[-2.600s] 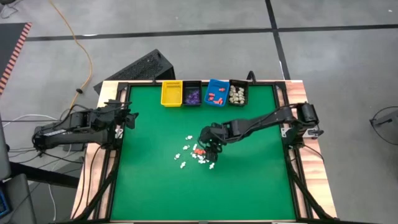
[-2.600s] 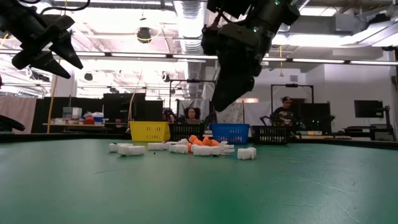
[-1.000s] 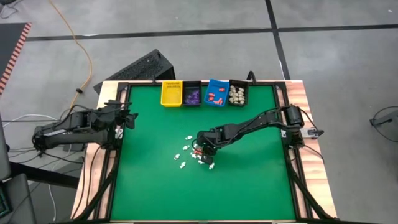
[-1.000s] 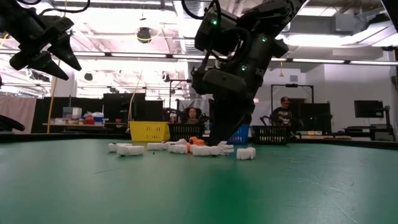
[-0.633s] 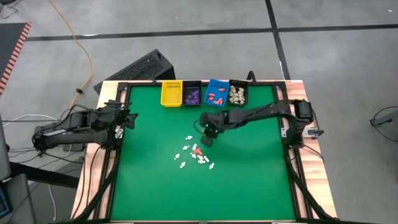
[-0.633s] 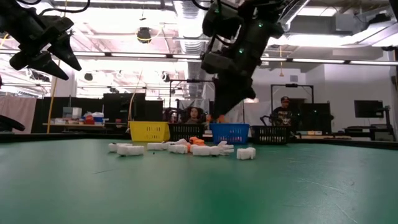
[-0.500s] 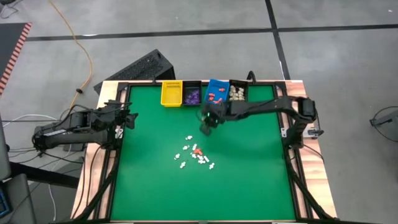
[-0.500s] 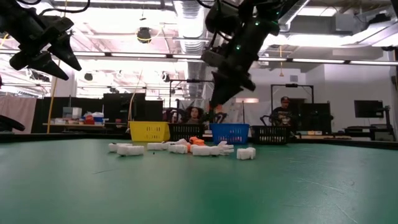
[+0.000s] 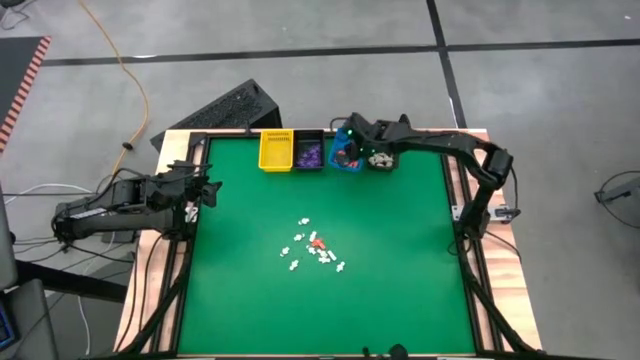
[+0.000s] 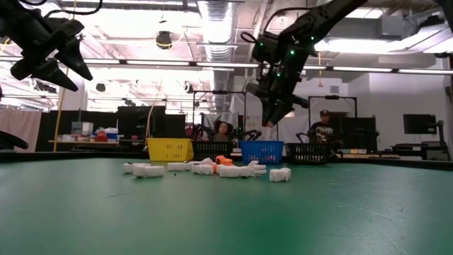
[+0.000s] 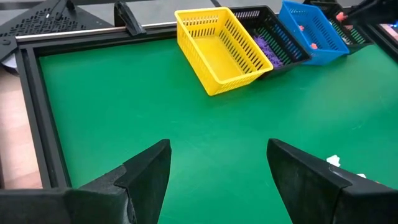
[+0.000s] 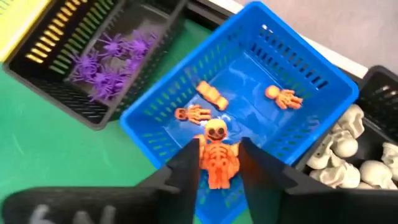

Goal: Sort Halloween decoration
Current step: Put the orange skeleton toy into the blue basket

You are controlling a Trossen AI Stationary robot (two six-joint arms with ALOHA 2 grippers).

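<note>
My right gripper [image 12: 219,163] hovers over the blue bin [image 12: 280,81] at the table's far edge, opening to let go of an orange skeleton [image 12: 216,155]. Three more orange figures [image 12: 211,96] lie in that bin. White pieces with one orange piece [image 9: 318,242] lie scattered mid-table [image 9: 312,250]. Purple spiders [image 12: 109,62] fill the black bin to the blue bin's left, and cream skulls [image 12: 354,155] the black bin to its right. My left gripper [image 11: 217,168] waits open above the table's left edge [image 9: 205,190]. My right gripper has the orange skeleton's body [image 12: 217,167] between its two fingers [image 12: 189,163], one on each side. The fingers slant down from the near side. The skeleton is roughly flat, head toward the far side, clear above the blue bin's floor.
A yellow bin [image 9: 275,150] stands at the left end of the bin row along the far edge. A black frame [image 11: 34,124] borders the green mat. In the low view, people sit in the room behind the table [image 10: 327,131].
My right gripper has risen from the pile mid-table and swung toward the far edge, turning as it went, and now hangs over the blue bin with the orange skeleton. The white pieces have stayed in place.
</note>
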